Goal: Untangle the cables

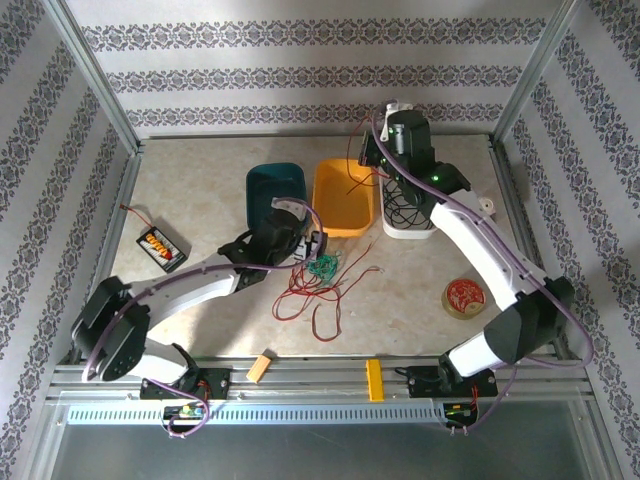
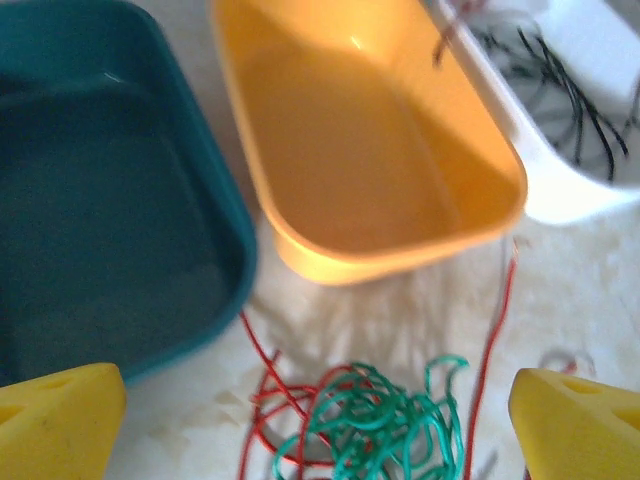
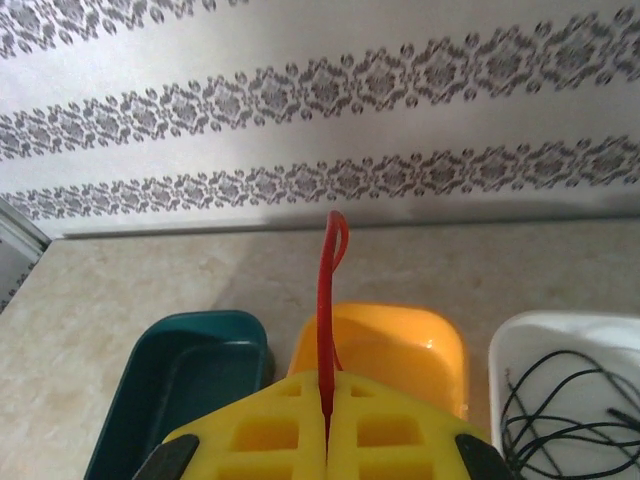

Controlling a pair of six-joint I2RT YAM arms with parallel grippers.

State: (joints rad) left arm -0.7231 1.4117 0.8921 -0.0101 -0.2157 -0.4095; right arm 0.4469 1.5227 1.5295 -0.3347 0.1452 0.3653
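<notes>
Above the orange bin, your right claw is pinching the red cable. Your left claw is hanging spread, the green cable lying bunched on the table below it. You should be closing on green alone, avoiding the red loops.

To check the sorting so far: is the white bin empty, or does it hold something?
Not empty. Thin black cables lie looped inside the white bin.
</notes>
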